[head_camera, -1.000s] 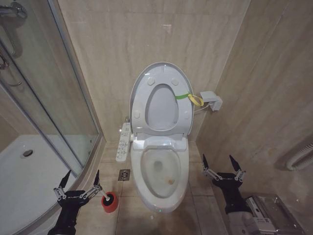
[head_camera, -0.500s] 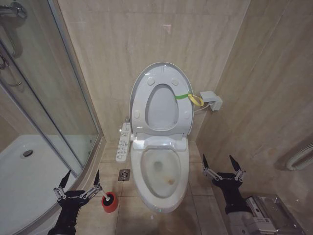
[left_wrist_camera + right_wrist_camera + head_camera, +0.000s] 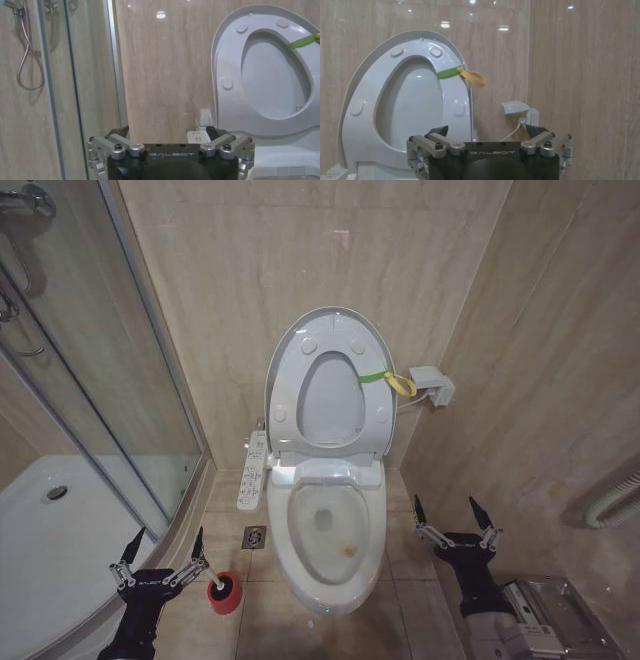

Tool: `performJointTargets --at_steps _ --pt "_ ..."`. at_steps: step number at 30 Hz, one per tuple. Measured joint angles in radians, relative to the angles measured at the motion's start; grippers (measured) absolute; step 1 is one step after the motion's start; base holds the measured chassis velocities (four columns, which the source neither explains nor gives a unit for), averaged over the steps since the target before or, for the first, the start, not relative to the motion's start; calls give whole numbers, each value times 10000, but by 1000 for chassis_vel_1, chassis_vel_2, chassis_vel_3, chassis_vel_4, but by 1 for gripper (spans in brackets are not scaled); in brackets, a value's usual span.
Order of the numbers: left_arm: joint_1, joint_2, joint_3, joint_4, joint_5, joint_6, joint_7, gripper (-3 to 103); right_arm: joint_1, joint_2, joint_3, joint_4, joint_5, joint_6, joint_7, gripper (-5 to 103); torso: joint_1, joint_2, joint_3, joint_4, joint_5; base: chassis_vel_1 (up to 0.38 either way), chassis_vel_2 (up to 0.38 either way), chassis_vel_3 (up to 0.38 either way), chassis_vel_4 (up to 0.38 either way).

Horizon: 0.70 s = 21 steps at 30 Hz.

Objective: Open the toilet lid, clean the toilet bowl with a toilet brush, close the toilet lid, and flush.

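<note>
Left gripper [image 3: 160,563] hangs low, fingers spread, empty; the brush [image 3: 224,591] sits in its red holder just inside it toward the bowl [image 3: 329,532], clearly the left arm's reach, handle too foreshortened to read its axis. Right gripper [image 3: 456,530] waits splayed and empty beside the bowl. Beyond both, the lid [image 3: 327,380] stands raised against the wall. Nothing has shifted since a second ago.

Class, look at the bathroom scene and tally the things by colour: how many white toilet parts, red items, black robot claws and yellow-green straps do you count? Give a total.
White: 3, the toilet lid, seat, toilet bowl
Red: 1, brush holder cup
Black: 2, left claw, right claw
Yellow-green: 1, strap
Total: 7
</note>
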Motion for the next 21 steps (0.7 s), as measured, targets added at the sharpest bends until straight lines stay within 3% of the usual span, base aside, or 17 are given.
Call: performJointTargets --at_steps 21 --pt "0 0 0 0 0 0 0 100 0 0 0 0 4 1 0 100 0 0 0 0 0 0 0 0 0"
